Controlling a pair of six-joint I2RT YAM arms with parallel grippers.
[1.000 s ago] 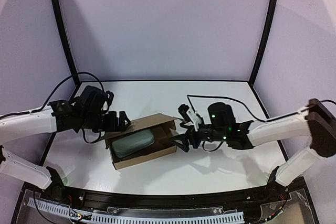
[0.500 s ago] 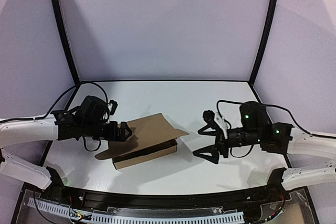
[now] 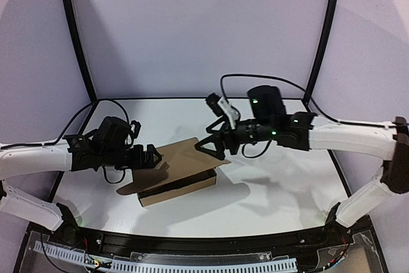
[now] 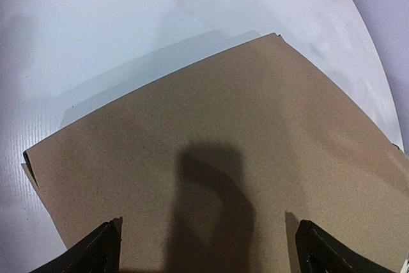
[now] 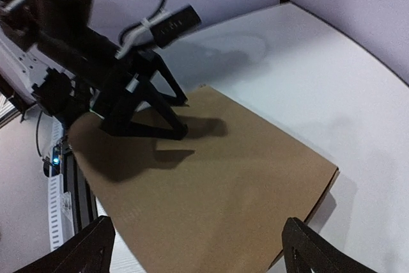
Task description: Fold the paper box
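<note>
The paper box [image 3: 182, 174] is a shallow brown cardboard box with its lid flap [image 3: 185, 158] lying down over it, the lid's right edge sticking out a little. My left gripper [image 3: 156, 158] is open, its fingers low over the lid's left part; I cannot tell if they touch it. My right gripper [image 3: 211, 148] is open and empty, just above the lid's far right corner. In the left wrist view the lid [image 4: 217, 158] fills the frame between the spread fingertips [image 4: 96, 254]. The right wrist view shows the lid [image 5: 217, 190] and the left gripper [image 5: 176, 116].
The white table [image 3: 268, 190] is walled by pale panels with black posts [image 3: 319, 36]. Black cables [image 3: 255, 81] loop off both arms. Whatever lies inside the box is hidden by the lid.
The lid has come down over the open box, hiding the pale case inside. My right arm pulled away right, then swung back above the lid's far right corner. My left gripper stayed low by the lid.
</note>
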